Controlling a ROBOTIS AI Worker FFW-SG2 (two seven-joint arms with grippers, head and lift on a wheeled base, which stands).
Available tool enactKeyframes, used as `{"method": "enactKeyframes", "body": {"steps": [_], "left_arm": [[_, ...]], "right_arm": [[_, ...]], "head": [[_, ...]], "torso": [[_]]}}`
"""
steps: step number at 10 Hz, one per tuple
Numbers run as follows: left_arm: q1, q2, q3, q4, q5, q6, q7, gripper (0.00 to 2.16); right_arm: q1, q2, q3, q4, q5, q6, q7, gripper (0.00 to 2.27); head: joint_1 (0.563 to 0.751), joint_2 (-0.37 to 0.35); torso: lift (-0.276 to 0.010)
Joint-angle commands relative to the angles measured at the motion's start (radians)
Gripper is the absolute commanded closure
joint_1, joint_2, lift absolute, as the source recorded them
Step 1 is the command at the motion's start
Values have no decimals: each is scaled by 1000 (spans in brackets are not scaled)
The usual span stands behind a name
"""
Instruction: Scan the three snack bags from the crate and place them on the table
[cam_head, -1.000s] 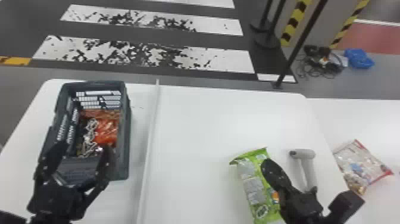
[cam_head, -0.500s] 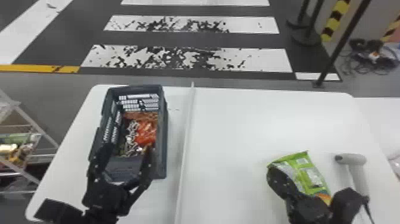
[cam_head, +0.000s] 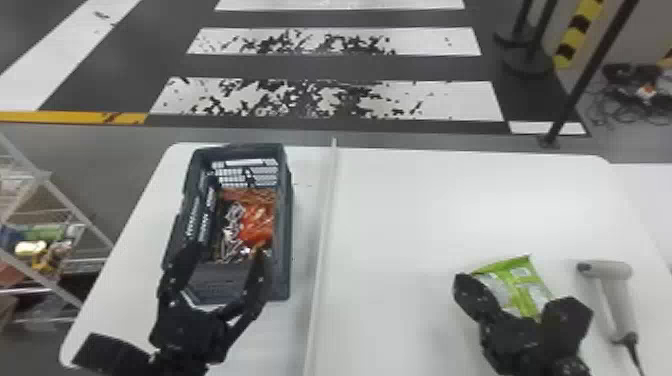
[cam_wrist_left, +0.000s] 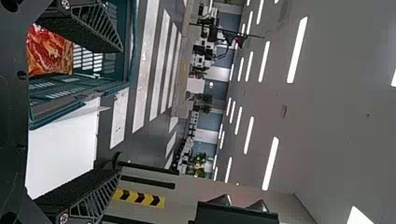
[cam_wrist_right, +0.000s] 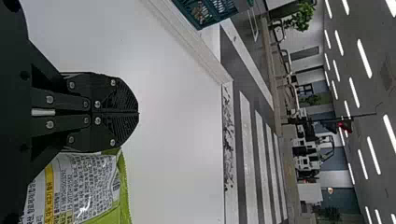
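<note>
While the left gripper (cam_head: 227, 252) was at the near end of the crate (cam_head: 286, 225), its fingers were spread wide with nothing between them. The crate was on the left side of the white table (cam_head: 425, 215), with a red-orange snack bag (cam_head: 257, 227) inside; a silvery, patterned item (cam_head: 233, 220) lay next to that bag, still in the crate. Couldn't tell how many bags were in there.

Right gripper (cam_head: 465, 287) was over on the right part of the table, fingers pressed flat together, nothing pinched. Green snack bag (cam_head: 525, 287) lay on the table just beside those fingers, partly hidden by the gripper; its printed side showed in the right wrist view. Couldn't tell if they touched.

Scanner (cam_head: 612, 275) lay to the right of the green bag, near it, cable (cam_head: 632, 352) running off its handle end. A long pale strip (cam_head: 324, 245) ran between the crate and the green bag. Shelf rack (cam_head: 57, 190) stood left of the table.
</note>
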Motion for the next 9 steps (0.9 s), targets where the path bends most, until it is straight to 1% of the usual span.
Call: {"method": "enactKeyframes", "body": {"steps": [1, 4, 5, 6, 7, 9], "left_arm": [[0, 1, 0, -1, 0, 1, 0, 76], [-2, 1, 0, 4, 0, 1, 0, 76], [-2, 1, -2, 4, 0, -2, 0, 76], [-2, 1, -3, 4, 0, 1, 0, 76], [-2, 1, -5, 4, 0, -2, 0, 76], [-11, 1, -5, 14, 0, 1, 0, 76]], "right_arm": [[-15, 0, -3, 20, 2, 4, -8, 2240], [-60, 1, -17, 89, -1, 1, -67, 2240], [-71, 0, -35, 95, -24, 22, -73, 2236], [-69, 0, -38, 87, -24, 22, -73, 2240], [-38, 0, -41, 56, -39, 4, -67, 2240], [57, -2, -43, -42, -98, -49, -25, 2240]], "head": [[695, 65], [695, 43], [695, 28], [695, 12], [695, 5], [695, 1]], "torso": [[-37], [-37], [-37], [-37], [-37], [-37]]}}
